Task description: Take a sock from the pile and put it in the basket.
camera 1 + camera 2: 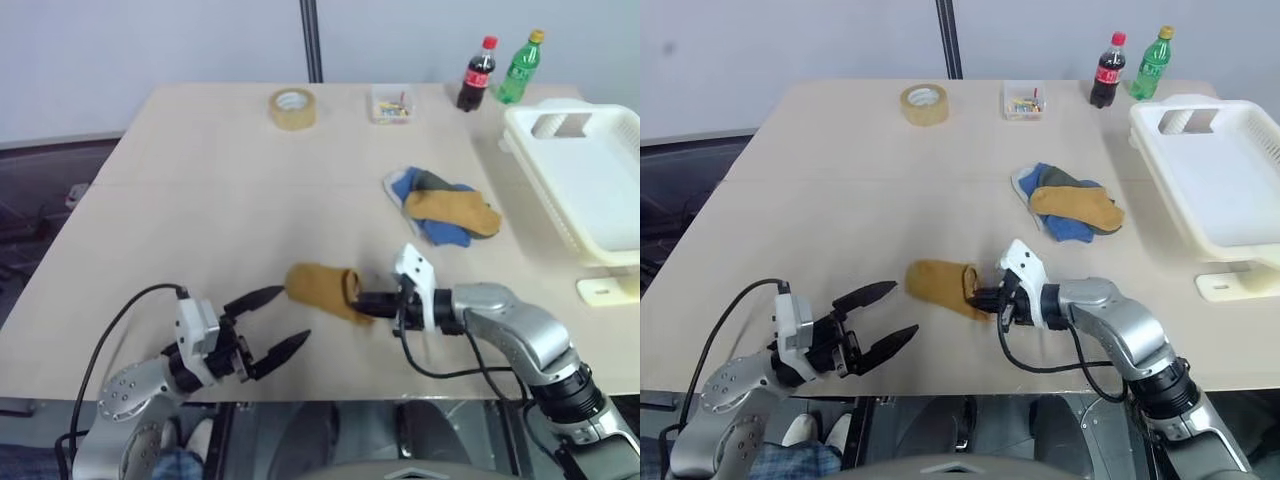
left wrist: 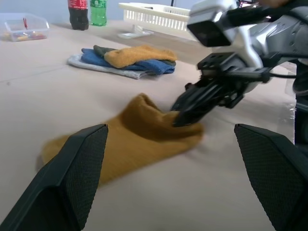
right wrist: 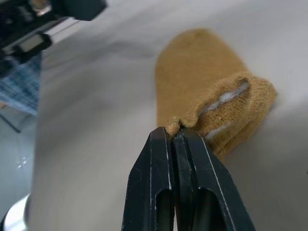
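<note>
Item: mustard sock point(image 1: 322, 288), lying on the near surface point(image 1: 200, 200), cuff pinched by my right hand point(image 1: 378, 303) for straightening on the table; basket point(image 1: 600, 180) far right. Left hand point(image 1: 275, 322) spread, empty, waiting beside. Pile point(image 1: 443, 207) mid-surface.

A pale beige worktop point(image 1: 200, 200) with a smooth matt surface fills most of the scene; behind it rises a plain light grey wall point(image 1: 150, 40); a dark vertical post point(image 1: 311, 40) stands against the wall at the far edge; to the left, lower down, lies dark grey floor point(image 1: 40, 200); lighting is soft and even.
</note>
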